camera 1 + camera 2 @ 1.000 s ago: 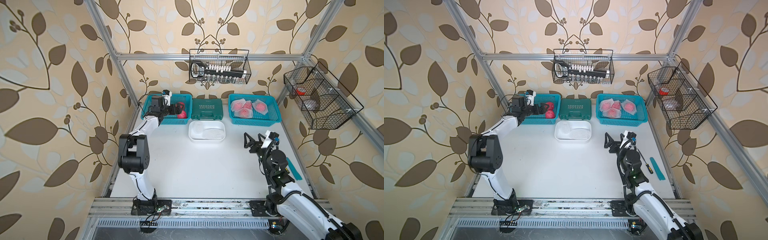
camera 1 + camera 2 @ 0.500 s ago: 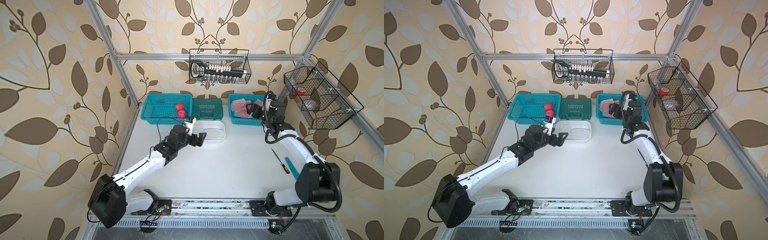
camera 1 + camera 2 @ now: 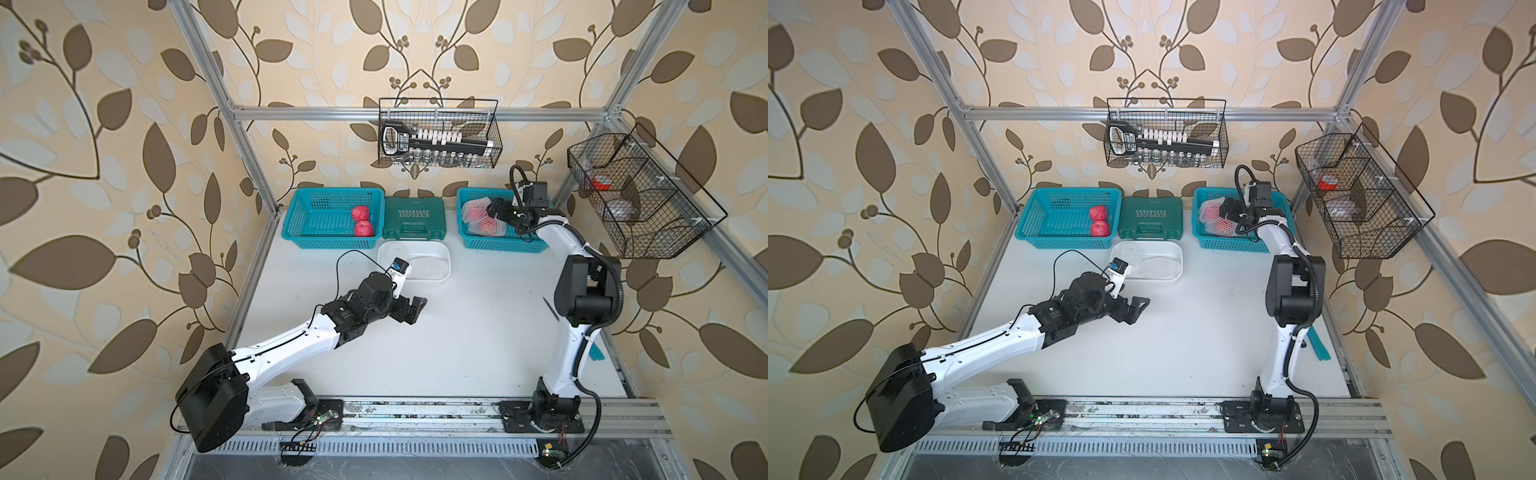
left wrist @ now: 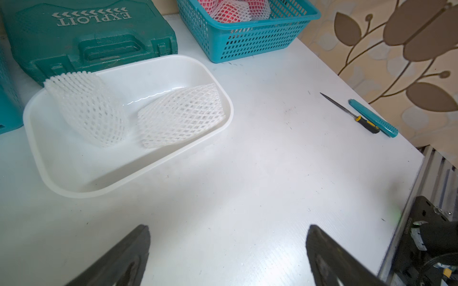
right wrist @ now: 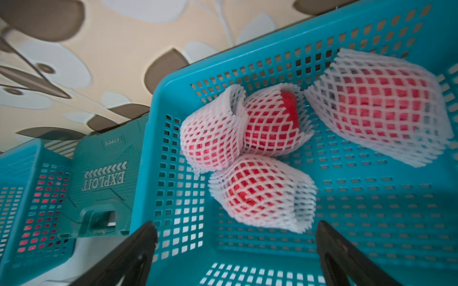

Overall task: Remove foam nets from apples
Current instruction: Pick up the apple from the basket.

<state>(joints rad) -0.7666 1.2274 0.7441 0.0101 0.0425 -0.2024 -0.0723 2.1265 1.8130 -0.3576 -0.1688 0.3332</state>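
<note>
Four netted apples (image 5: 262,193) lie in the teal basket (image 5: 223,62) at the far right corner of the table (image 3: 478,332). My right claw (image 5: 235,224) hangs just above them, jaws wide apart and empty. By my reading the step in hand is picking the third fruit. Two bare apples (image 3: 362,221) already sit in the second teal basket (image 3: 320,241) at the far left corner, and two empty foam nets (image 4: 181,114) lie in the white tub (image 4: 229,111) near the far edge.

The next move calls for dropping onto the nearest apple and closing across its body, not on loose foam alone. Three of the fruits touch, and the basket wall crowds the approach. My left claw (image 4: 228,227) waits over mid-table, also apart and empty. A green tool case (image 3: 413,218) stands between the baskets. A screwdriver (image 4: 347,112) and a teal tool (image 4: 374,118) lie well clear by the right edge.
</note>
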